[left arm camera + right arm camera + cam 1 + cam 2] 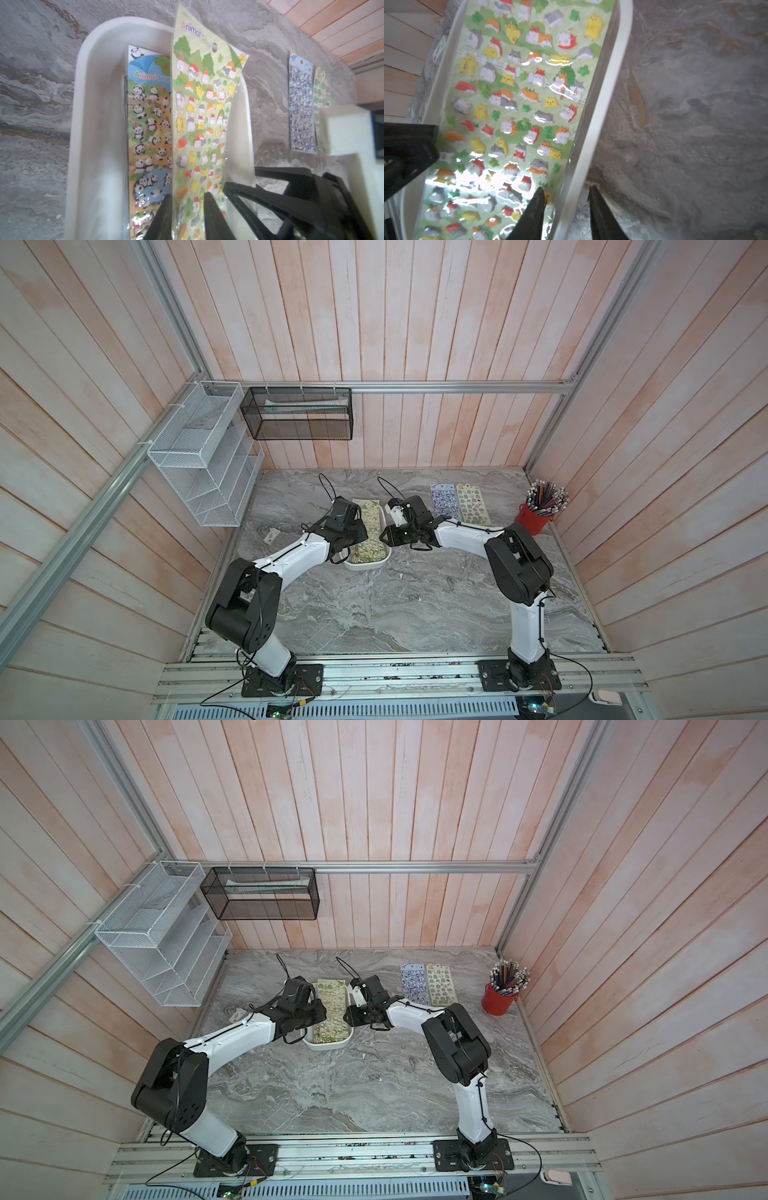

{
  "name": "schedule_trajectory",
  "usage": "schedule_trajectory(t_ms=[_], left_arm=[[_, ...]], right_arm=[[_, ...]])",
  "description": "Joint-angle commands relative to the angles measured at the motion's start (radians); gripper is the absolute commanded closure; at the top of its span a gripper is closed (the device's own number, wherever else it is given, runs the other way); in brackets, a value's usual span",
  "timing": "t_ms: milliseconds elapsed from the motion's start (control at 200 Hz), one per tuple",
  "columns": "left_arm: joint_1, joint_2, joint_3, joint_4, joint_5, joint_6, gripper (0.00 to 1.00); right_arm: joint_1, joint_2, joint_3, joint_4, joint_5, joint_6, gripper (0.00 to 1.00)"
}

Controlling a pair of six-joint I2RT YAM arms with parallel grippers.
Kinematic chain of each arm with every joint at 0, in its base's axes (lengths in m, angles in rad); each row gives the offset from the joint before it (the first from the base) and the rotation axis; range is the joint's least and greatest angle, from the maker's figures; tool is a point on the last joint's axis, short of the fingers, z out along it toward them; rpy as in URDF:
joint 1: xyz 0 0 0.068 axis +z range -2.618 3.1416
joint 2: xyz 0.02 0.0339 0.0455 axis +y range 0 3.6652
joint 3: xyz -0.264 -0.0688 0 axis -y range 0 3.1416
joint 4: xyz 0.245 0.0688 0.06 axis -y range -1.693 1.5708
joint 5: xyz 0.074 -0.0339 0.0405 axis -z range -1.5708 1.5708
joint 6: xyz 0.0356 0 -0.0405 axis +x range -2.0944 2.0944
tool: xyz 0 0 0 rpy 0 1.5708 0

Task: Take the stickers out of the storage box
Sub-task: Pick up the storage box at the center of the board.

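Here, angled inward, jaws apart, left tool (188, 195) straddles the stickers (199, 116), right tool (566, 188) the storage box (606, 87) wall.

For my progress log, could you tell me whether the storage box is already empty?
No, the storage box holds a green hamster sheet and a panda sheet.

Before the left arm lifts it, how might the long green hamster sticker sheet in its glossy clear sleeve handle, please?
Probably floppy: the green hamster sheet curves, leaning on the white plastic box. Likely slippery: its sleeve glares. Thin, so seemingly light.
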Motion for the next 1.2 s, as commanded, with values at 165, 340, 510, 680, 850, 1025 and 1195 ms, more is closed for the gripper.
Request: schedule_trajectory(t_ms=[165,340,510,680,850,1025,1195], left_arm=[[0.005,0.009,-0.004,0.027,0.035,0.004,0.86],[0.008,0.004,0.000,0.012,0.031,0.005,1.00],[0.018,-0.029,0.004,-0.008,0.025,0.010,1.00],[0.046,-0.106,0.016,-0.050,0.030,0.024,1.00],[0.073,-0.203,0.029,-0.093,0.026,0.050,1.00],[0.105,-0.260,0.040,-0.135,0.049,0.076,1.00],[0.143,-0.287,0.046,-0.138,0.109,0.091,1.00]], right_arm=[[0.005,0.030,-0.007,-0.032,0.009,0.005,0.64],[0.004,0.027,-0.007,-0.033,0.008,0.007,0.66],[0.004,0.018,-0.005,-0.040,0.011,0.010,0.67],[0.005,0.005,-0.001,-0.056,0.025,0.006,0.73],[0.006,0.007,0.020,-0.089,0.044,0.010,0.85],[0.006,-0.015,0.023,-0.112,0.058,0.015,0.93],[0.007,-0.074,0.000,-0.146,0.082,0.016,0.99]])
